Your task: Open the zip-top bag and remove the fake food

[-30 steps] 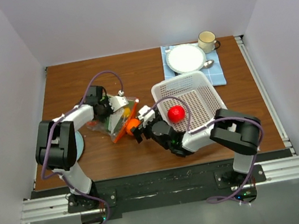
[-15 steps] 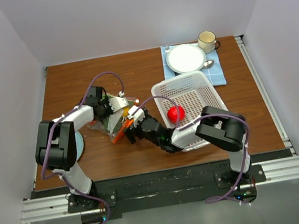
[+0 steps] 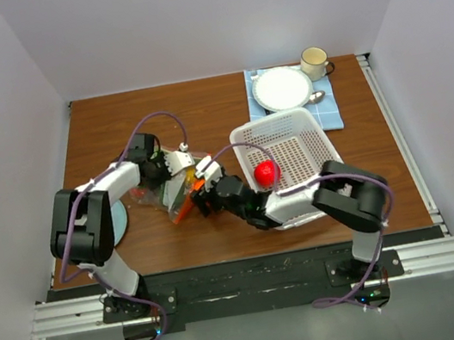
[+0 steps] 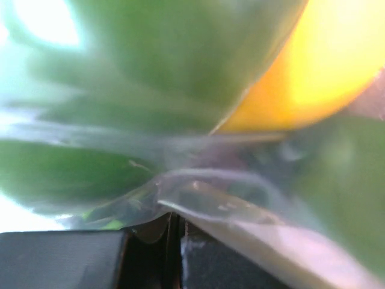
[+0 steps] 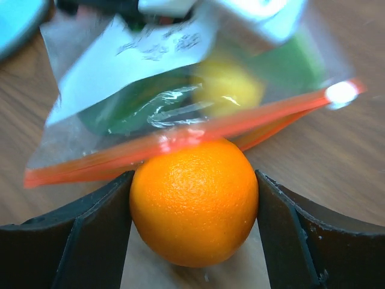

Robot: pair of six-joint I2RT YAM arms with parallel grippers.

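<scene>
My right gripper sits nearest, low over the brown wooden table. Its two black fingers are closed on the glossy fake orange, one pad against each side. The orange lies just on the near side of the red-orange zip strip, touching it. I judge it is at the mouth and more out than in, so a pull toward me should bring it clear.

Just beyond is the clear crinkly zip-top bag, lying left of centre on the table. A yellow plastic lemon and dark green pieces show through the film, so the bag holds more to fetch.

On the bag's far side my left gripper has pinched a fold of the plastic, with hardly a gap between the jaws (its camera is pressed so close that all else is green and yellow blur). I hold there so the bag stays put while the right arm draws against it. Without that anchor the bag would slide along with the fruit.

To the right stands the white perforated plastic basket with a red round fruit in it, the likely drop spot for the orange. At the far right are a white plate and a cream mug on a blue cloth.
</scene>
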